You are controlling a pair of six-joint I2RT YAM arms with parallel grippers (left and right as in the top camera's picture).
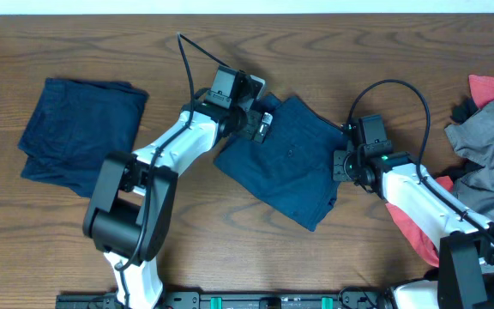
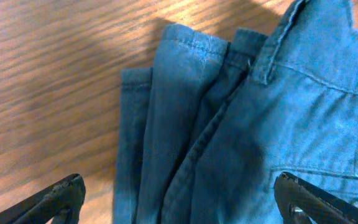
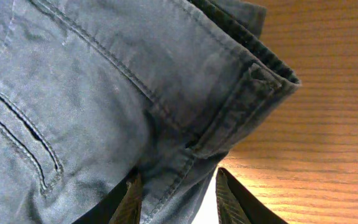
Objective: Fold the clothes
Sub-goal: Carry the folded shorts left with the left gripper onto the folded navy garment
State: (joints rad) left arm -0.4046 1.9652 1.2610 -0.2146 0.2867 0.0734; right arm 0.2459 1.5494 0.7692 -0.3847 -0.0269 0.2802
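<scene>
Dark navy shorts (image 1: 292, 163) lie partly folded at the table's middle. My left gripper (image 1: 265, 121) hangs over their upper left corner, open. In the left wrist view its fingers (image 2: 64, 194) stand wide apart on either side of the shorts' stacked hems (image 2: 185, 124), touching nothing. My right gripper (image 1: 340, 164) is at the shorts' right edge. In the right wrist view it (image 3: 179, 200) is part open at the seamed waistband corner (image 3: 253, 93), which passes between the fingers. A second navy garment (image 1: 80, 133) lies folded at the left.
A grey garment (image 1: 491, 150) is heaped at the right edge with a coral-red one (image 1: 485, 87) behind it. More coral fabric (image 1: 414, 230) shows under my right arm. Bare wooden table (image 1: 333, 51) surrounds the shorts.
</scene>
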